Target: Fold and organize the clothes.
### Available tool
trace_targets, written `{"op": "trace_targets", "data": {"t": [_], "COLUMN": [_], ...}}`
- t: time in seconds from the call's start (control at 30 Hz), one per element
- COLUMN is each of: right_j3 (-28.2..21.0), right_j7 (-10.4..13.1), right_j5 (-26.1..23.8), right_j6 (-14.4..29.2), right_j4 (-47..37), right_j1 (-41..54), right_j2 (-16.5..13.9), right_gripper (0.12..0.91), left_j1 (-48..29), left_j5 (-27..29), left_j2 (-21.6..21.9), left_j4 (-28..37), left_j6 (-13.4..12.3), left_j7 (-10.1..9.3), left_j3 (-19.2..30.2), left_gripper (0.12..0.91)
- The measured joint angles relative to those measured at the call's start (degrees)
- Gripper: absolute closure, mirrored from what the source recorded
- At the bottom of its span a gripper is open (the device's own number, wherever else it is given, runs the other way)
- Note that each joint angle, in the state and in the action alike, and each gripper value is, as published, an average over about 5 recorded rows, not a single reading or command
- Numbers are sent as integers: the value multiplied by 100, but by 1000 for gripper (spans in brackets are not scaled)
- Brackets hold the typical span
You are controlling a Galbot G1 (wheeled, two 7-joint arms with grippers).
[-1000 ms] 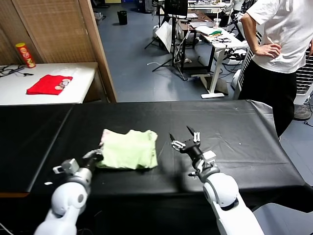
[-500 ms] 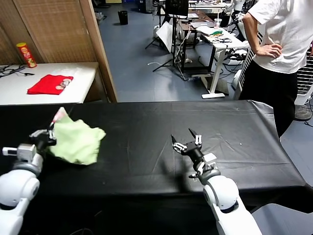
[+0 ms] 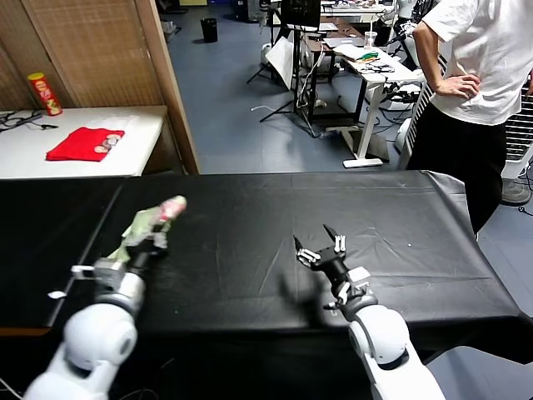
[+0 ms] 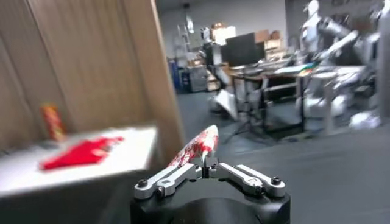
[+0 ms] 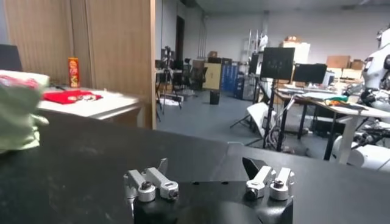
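Note:
The clothes, a pale green shirt (image 3: pixel 146 225), hang bunched up above the left part of the black table (image 3: pixel 250 217), with the red-and-white patch (image 3: pixel 174 205) at the top. My left gripper (image 3: pixel 146 244) is shut on the lower edge of the shirt. In the left wrist view the closed left gripper (image 4: pixel 206 162) pinches the patterned cloth (image 4: pixel 198 145), which rises from between the jaws. My right gripper (image 3: pixel 321 247) hovers open over the table's middle front, holding nothing. From the right wrist view the right gripper (image 5: pixel 207 168) stands wide open, and the shirt (image 5: pixel 18 119) shows far off to the side.
A white side table (image 3: pixel 125 162) at the back left carries a small red folded garment (image 3: pixel 83 143) and a red can (image 3: pixel 42 93). A wooden partition (image 3: pixel 125 67) stands behind it. A person in a white T-shirt (image 3: pixel 483 67) stands beyond the table's right end.
The shirt lay flat a second ago; my left gripper lifted it, swung it out to the left, then brought it back inward, bunched and raised. The right gripper barely moved.

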Motion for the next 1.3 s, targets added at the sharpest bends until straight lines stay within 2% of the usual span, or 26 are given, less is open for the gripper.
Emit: {"op": "trace_targets", "data": {"t": [0.13,0.23,0.43,0.5,0.6,0.7,0.9,1.03,1.13,1.3], "right_j3": [-30,-83,-293,-397,-571,-723,-847,-871,-887,-945], "right_j7": [-47,-104,-112,-27,170,348,706,764,722,471], "right_j5": [75,221,817,1116,1627,2108,2953,3219,3209,2802], "right_j6": [-52,-159,-558,-722,-954,-1117,-1276,-1328,-1324,-1155], "right_j4": [54,109,186,161,46,-165,-792,-1201,-1466,-1826], "right_j1": [-39,-63,-22,43,203,410,815,1017,1156,1375], "right_j2": [-45,-115,-331,-361,-320,-197,194,458,630,759], "right_gripper": [227,227,227,227,227,227,237,298,393,661], "left_j1": [-44,-5,91,113,162,239,477,656,774,941], "left_j5": [480,899,1422,1449,1456,1467,1480,1493,1496,1501], "left_j2": [-629,-1061,-1487,-1506,-1484,-1463,-1453,-1441,-1430,-1390], "left_j4": [150,329,457,437,399,385,267,142,94,60], "left_j6": [-108,-204,-328,-379,-426,-460,-558,-623,-720,-913], "left_j7": [266,490,904,984,1016,995,934,901,814,751], "left_j3": [559,900,1330,1369,1358,1285,1071,943,861,730], "left_gripper": [889,819,501,384,268,237,232,232,232,232]}}
